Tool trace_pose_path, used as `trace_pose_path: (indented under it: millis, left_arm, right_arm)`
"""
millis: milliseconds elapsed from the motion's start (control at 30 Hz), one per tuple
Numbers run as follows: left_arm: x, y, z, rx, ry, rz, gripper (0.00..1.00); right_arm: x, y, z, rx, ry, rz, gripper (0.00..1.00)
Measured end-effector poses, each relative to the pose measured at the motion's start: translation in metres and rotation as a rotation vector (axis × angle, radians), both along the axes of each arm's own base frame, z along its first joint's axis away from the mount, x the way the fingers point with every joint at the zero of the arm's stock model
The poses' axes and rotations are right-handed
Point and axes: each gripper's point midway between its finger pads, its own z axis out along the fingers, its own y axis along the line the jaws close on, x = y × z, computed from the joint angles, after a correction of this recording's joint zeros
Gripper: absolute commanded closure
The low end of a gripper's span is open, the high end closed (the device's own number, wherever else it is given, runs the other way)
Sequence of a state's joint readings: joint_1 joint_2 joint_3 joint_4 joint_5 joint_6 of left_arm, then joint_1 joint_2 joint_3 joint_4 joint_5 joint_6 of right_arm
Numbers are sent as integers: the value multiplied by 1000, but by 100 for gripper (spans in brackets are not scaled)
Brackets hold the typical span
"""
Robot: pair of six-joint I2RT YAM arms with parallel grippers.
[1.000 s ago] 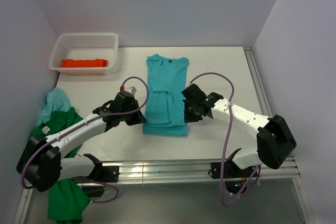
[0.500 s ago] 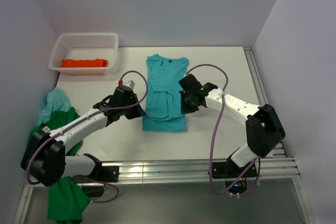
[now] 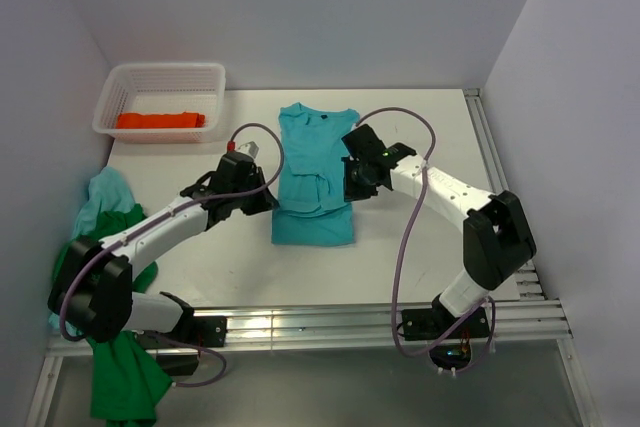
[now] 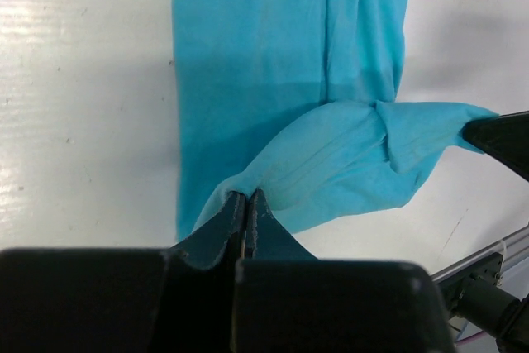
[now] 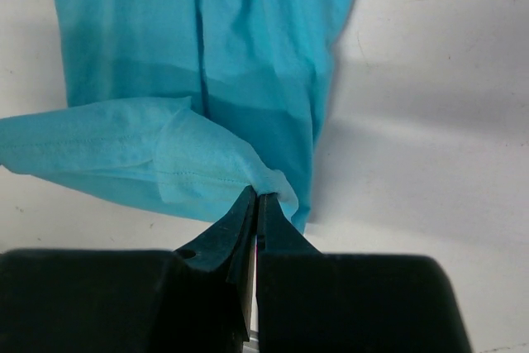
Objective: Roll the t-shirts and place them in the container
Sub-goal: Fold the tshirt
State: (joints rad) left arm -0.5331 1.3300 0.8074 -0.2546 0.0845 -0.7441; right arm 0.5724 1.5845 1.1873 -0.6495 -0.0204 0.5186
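Top view, left arm: reaches from its base at the near left corner, long and low across the desk (image 3: 430, 127), with the wrist turned in toward the middle.
Top view, left gripper (image 3: 268, 205): at the left edge of the turquoise t-shirt (image 3: 315, 147), jaws closed on the cloth.
Top view, right arm: elbow raised near the right edge, forearm angled back to the middle, a purple cable (image 3: 405, 247) looping along it.
Top view, right gripper (image 3: 349, 190): at the shirt's right edge, level with the other gripper and pinched on the cloth.
Top view, turquoise t-shirt: mid-desk, folded into a long narrow strip, collar toward the far edge, with a bunched fold across it between the grippers.
Top view, others: an orange-red t-shirt (image 3: 160, 120) lies rolled in the white mesh basket (image 3: 215, 87) at the far left corner. A second turquoise t-shirt (image 3: 105, 195) and a green t-shirt (image 3: 125, 387) lie crumpled over the left edge.
Left wrist view, left gripper (image 4: 246, 200): dark tapered fingers pressed together on a corner of soft cloth.
Left wrist view, turquoise t-shirt (image 4: 273, 55): flat and smooth on the white desk (image 4: 83, 121), with a puffed, creased band rising from the grip and stretching to the right gripper (image 4: 500, 138).
Right wrist view, right gripper (image 5: 254, 200): fingers fully closed on the band's stitched hem.
Right wrist view, turquoise t-shirt (image 5: 207, 39): flat strip with a lengthwise crease, the lifted band running off to the left.
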Motion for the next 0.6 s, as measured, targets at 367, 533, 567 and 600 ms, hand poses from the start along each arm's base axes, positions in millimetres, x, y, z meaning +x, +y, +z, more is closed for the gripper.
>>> trace_pose_path:
  millis: [367, 533, 567, 600]
  left_arm:
    - [26, 2, -33, 42, 45, 9, 66]
    - [39, 10, -47, 36, 79, 43, 14]
    - [40, 12, -45, 31, 74, 52, 13]
    - [42, 14, -42, 27, 64, 60, 12]
  right_arm:
    - [15, -10, -29, -40, 66, -42, 78]
    - [35, -12, -33, -27, 51, -84, 38]
    - [37, -13, -31, -16, 39, -95, 37]
    - [38, -15, -30, -10, 28, -101, 36]
